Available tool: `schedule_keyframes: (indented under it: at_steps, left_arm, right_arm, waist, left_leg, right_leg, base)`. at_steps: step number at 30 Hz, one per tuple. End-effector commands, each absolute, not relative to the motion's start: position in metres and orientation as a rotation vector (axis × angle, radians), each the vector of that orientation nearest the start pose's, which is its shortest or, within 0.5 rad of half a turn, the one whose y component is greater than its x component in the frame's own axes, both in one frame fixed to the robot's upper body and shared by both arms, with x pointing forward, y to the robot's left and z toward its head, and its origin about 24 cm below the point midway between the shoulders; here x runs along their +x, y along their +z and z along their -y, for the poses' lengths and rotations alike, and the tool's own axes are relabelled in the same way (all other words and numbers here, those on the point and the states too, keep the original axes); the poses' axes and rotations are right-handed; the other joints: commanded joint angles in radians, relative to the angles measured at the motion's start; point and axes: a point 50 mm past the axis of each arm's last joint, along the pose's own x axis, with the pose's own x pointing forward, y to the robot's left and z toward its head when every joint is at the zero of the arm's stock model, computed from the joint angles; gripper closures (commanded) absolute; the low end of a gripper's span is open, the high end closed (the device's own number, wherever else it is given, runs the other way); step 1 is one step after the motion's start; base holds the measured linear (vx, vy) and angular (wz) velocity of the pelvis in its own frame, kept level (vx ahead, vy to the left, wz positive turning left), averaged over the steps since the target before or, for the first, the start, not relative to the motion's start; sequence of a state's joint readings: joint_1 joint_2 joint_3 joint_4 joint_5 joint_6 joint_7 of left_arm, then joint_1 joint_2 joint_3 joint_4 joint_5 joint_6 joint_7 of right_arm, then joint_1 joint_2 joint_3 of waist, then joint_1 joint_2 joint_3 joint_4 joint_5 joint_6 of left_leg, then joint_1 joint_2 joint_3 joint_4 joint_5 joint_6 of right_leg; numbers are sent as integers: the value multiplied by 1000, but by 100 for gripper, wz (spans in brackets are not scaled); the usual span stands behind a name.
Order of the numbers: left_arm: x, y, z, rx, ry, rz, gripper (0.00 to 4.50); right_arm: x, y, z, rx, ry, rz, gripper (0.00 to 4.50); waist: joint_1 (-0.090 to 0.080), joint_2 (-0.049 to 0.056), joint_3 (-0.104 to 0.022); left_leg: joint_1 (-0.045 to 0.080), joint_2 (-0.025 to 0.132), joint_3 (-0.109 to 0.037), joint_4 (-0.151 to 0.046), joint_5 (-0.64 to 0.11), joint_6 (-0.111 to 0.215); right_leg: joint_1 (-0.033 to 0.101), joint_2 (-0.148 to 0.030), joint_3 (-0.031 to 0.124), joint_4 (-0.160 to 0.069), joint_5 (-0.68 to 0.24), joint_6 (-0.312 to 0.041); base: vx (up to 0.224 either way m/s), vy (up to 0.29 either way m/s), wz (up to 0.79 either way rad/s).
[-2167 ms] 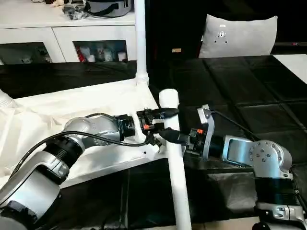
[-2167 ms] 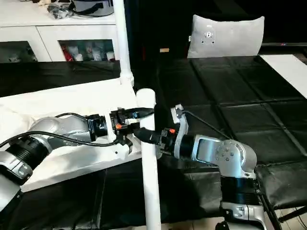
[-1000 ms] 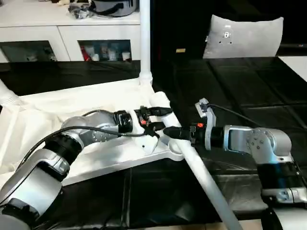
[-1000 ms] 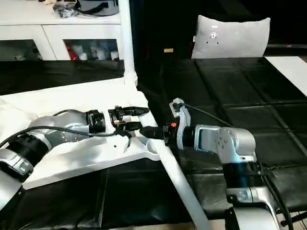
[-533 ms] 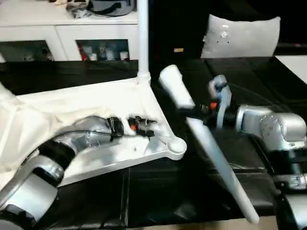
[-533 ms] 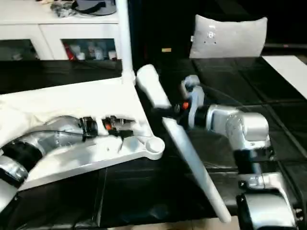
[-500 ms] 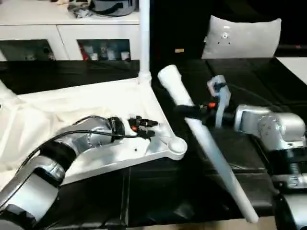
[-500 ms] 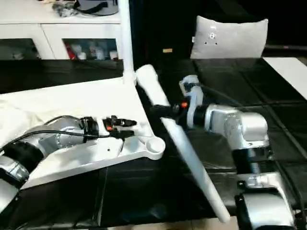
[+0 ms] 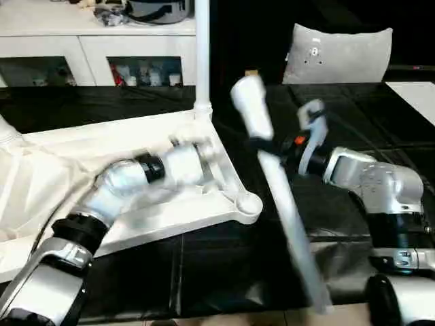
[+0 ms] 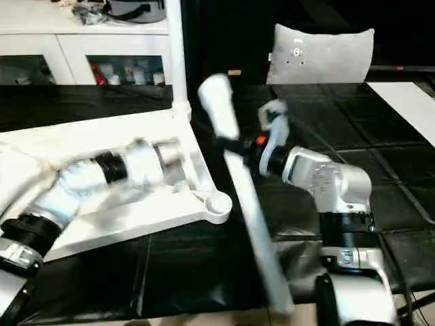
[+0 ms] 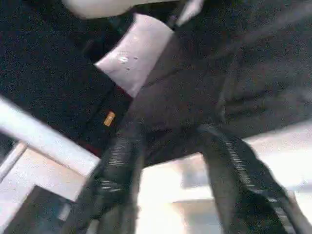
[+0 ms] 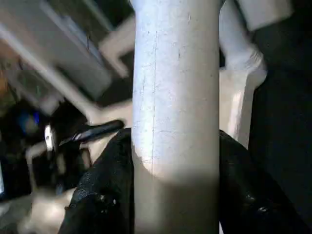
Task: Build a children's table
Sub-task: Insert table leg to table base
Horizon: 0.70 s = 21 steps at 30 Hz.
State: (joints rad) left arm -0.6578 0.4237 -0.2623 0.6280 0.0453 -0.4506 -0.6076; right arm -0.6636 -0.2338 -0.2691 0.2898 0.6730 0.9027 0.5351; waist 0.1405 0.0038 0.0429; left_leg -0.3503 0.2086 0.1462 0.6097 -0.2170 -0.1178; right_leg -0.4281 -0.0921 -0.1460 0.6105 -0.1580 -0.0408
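Surface: you're working over a black mat (image 9: 353, 163) marked off in big squares, and it runs right across to the back of the room.
Tabletop: your white tabletop (image 9: 81, 146) lies on that mat upside down, rim up, its near right corner socket (image 9: 249, 204) round and open towards you.
Fitted leg: one white leg (image 9: 202, 47) already stands upright in the far right corner of the tabletop.
Second fitted leg: at the tabletop's far left corner you can just see the foot of another leg (image 9: 7, 132) at the edge of the view.
Loose leg: the long tapered leg (image 9: 275, 183) is up in the air just beside the tabletop's right edge, thick end high and towards the back, thin end sloping down towards you.
Right gripper: your right gripper (image 12: 170, 185) has its black fingers (image 12: 105, 195) clamped either side of that loose leg, part-way along the tube.
Left gripper: your left gripper (image 11: 170, 161) sits over the right end of the tabletop, fingers (image 11: 114, 170) spread apart with nothing between them.
Room, back left: a white cabinet (image 9: 88, 51) with glass doors, small items on its shelves and clutter on top.
Room, back right: a grey cushion (image 9: 336, 53) propped upright at the mat's far edge against a dark background.
Room, far right: a pale sheet (image 9: 416, 90) at the mat's right edge.
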Motion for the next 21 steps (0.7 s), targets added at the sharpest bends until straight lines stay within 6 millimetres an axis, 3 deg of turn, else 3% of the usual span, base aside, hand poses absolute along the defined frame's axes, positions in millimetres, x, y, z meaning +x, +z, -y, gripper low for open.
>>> schedule_keyframes:
  at_steps: [1,2,3,5,7,11,14,17,18,21]
  left_arm:
    - [347,123,-141,518,-825,223,234]
    - [347,124,-140,487,-823,216,210]
    - [344,128,-133,347,-832,196,210]
    - [339,131,-125,228,-852,192,194]
    - [334,132,-118,175,-876,195,179]
    - [326,128,-106,156,-922,162,148]
    - [321,132,-100,95,-959,125,115]
    - [309,132,-94,52,-1060,52,102]
    - [309,131,-94,45,-1065,48,73]
    - [304,129,-91,12,-1092,22,64]
  right_arm:
    - [350,146,159,679,670,-194,271]
    - [351,147,159,683,657,-172,271]
    - [355,153,160,725,604,-70,271]
    - [358,158,160,780,559,11,271]
    - [358,160,157,814,547,57,271]
    - [357,163,148,863,527,140,271]
    - [356,166,141,911,523,187,271]
    - [354,167,138,948,511,232,271]
    - [354,167,138,950,510,234,271]
    - [354,167,137,957,498,252,271]
  waist:
    - [-2,6,-76]
    - [-2,5,-76]
    - [-2,12,-79]
    - [-3,7,-80]
    - [-5,12,-80]
    - [-10,13,-78]
    - [-15,17,-76]
    - [-22,27,-72]
    - [-28,23,-71]
    - [-31,23,-70]
  left_leg:
    - [-7,16,12,-67,-82,-17]
    - [-8,14,12,-68,-80,-13]
    - [-7,19,12,-67,-70,-21]
    - [-10,16,12,-68,-59,-13]
    - [-12,16,13,-66,-37,3]
    - [-12,11,15,-69,-41,13]
    - [-9,14,14,-72,-61,3]
    - [-9,12,12,-75,-85,-3]
    - [-8,11,13,-75,-99,-2]
    - [-11,8,14,-75,-87,5]
  right_leg:
    - [72,-67,60,-78,-325,-76]
    - [72,-63,59,-79,-314,-78]
    - [74,-68,63,-65,-274,-92]
    - [76,-64,61,-64,-239,-114]
    - [75,-58,63,-59,-176,-132]
    - [80,-53,61,-65,-193,-110]
    - [80,-56,63,-67,-223,-97]
    - [79,-55,61,-72,-250,-93]
    - [79,-52,61,-76,-266,-90]
    - [81,-50,60,-79,-280,-80]
  base:
    - [0,0,0]
    - [0,0,0]
    - [0,0,0]
    - [0,0,0]
    - [0,0,0]
    - [0,0,0]
    - [0,0,0]
    - [0,0,0]
    - [0,0,0]
    - [0,0,0]
